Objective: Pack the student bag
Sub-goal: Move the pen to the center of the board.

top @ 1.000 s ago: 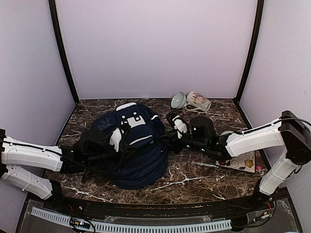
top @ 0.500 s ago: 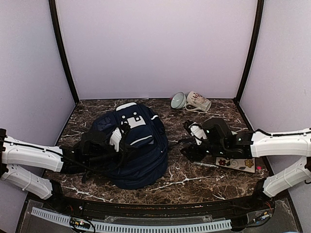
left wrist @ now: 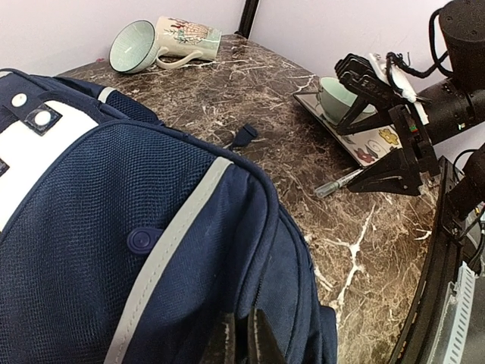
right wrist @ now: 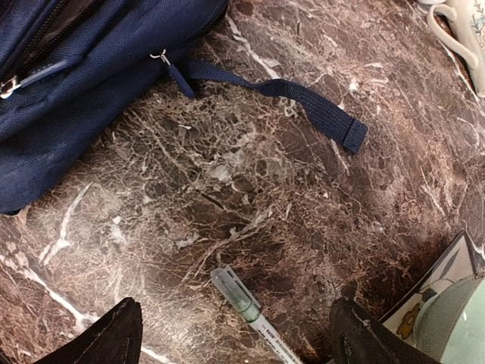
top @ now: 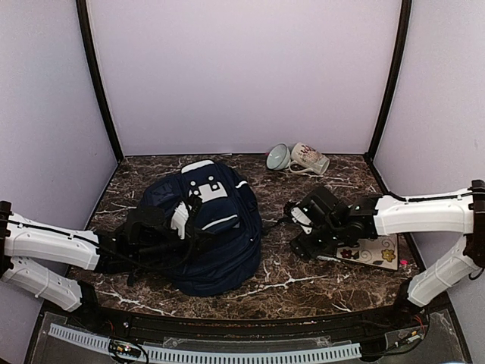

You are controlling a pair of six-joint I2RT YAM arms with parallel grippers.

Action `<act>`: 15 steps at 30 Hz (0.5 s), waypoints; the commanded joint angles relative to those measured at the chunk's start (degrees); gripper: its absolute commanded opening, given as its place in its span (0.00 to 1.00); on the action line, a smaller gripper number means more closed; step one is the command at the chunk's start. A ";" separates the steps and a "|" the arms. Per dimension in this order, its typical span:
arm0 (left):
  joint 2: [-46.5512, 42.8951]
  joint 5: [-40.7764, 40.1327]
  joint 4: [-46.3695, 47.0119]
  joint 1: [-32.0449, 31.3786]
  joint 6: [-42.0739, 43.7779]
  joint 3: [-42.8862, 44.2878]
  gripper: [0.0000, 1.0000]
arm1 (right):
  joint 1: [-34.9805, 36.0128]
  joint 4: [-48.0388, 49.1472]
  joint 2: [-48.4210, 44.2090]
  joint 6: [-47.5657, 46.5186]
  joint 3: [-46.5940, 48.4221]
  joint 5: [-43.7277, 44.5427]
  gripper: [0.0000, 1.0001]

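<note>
- The student bag (top: pixel 216 235) lies flat on the left-middle of the dark marbled surface (top: pixel 303 282). Its white patch faces up and points toward the back wall.
- A grey-white stripe runs across the bag's navy mesh panel in the left wrist view.
- The left claw (top: pixel 195 227) rests on the bag's near left part. In its own camera the fingers (left wrist: pixel 261 341) are drawn close together with a fold of the bag's fabric between them.
- A loose navy strap (right wrist: pixel 303 95) trails from the bag's right edge and lies flat on the surface.
- The right claw (right wrist: pixel 235 334) hangs low over the surface just to the right of the bag and is not touching it. Its fingers are spread wide and hold nothing.
- A clear pen (right wrist: pixel 242 303) lies on the surface below the gap between those fingers.
- A flat book with flower and cartoon prints (top: pixel 377 252) lies just beyond the pen, near the right edge. The right arm partly covers it in the top view.
- A pale green bowl (left wrist: pixel 332 95) stands on the book.
- Well apart from the bag, at the back right, a patterned white mug (top: pixel 311 158) lies on its side.
- A pale green bowl (top: pixel 277 157) is tipped on its rim right next to the mug, on its left.
</note>
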 commanded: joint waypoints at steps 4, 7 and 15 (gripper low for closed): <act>-2.57 1.60 -0.55 -0.17 -1.69 -1.84 0.00 | -0.29 -5.66 9.64 3.86 8.73 0.20 0.85; -3.73 2.08 -0.01 -0.17 -1.92 -2.53 0.00 | -0.85 -5.70 11.23 6.98 7.03 -0.25 0.84; -4.79 4.85 0.76 -0.24 -2.81 -3.35 0.00 | -1.12 -3.12 9.46 15.24 1.52 0.29 0.84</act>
